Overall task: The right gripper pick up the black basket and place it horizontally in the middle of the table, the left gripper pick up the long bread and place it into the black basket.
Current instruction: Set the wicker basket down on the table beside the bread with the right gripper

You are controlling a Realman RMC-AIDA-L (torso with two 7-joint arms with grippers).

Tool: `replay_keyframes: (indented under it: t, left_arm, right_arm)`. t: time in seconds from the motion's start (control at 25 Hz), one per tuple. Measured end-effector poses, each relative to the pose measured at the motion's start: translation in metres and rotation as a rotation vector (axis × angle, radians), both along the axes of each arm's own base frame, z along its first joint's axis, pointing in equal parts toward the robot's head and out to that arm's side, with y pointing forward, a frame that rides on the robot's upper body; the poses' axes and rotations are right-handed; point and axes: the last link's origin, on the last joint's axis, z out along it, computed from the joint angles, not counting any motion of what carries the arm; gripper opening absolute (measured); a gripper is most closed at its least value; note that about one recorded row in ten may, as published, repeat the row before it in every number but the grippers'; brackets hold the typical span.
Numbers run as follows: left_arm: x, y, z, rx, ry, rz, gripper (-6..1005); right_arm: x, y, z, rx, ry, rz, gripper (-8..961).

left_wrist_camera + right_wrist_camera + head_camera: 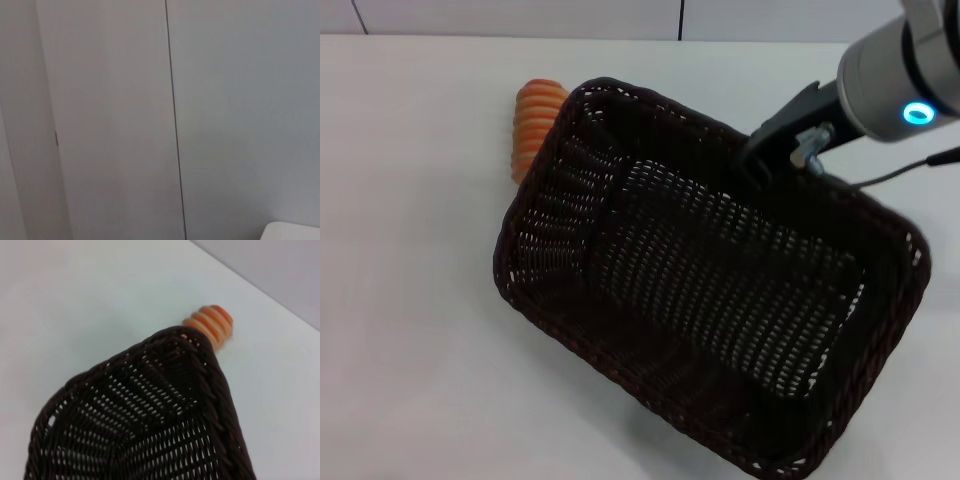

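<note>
Right gripper (760, 160) clamped on far rim of dark woven wicker black basket (710, 300), long axis diagonal, far-left corner hiding ridged tan-orange long bread (533, 125).

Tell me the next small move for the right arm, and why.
Probably turn the black basket level with the table edge and lower it: the right gripper holds its far rim, it sits skewed, and one corner overlaps the long bread.
</note>
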Motion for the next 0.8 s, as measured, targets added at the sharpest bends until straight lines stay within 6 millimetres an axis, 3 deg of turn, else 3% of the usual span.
replay_keyframes:
  t: [0.12,0.32,0.56,0.8]
  left_arm:
    - [0.001,-0.002,0.001,0.007,-0.006,0.000,857]
    - [0.001,-0.001,0.000,0.006,-0.012,-0.002,857]
    - [0.003,0.000,-0.001,0.000,-0.015,-0.006,857]
    - [0.003,0.001,-0.003,-0.014,-0.024,-0.006,857]
  right_arm:
    - [-0.018,-0.004,0.016,-0.005,0.033,0.012,178]
    - [-0.027,-0.012,0.019,-0.040,0.018,0.031,178]
    - [-0.018,-0.019,0.008,-0.101,-0.018,-0.006,179]
    - [0.010,-0.013,-0.014,-0.115,-0.067,-0.057,178]
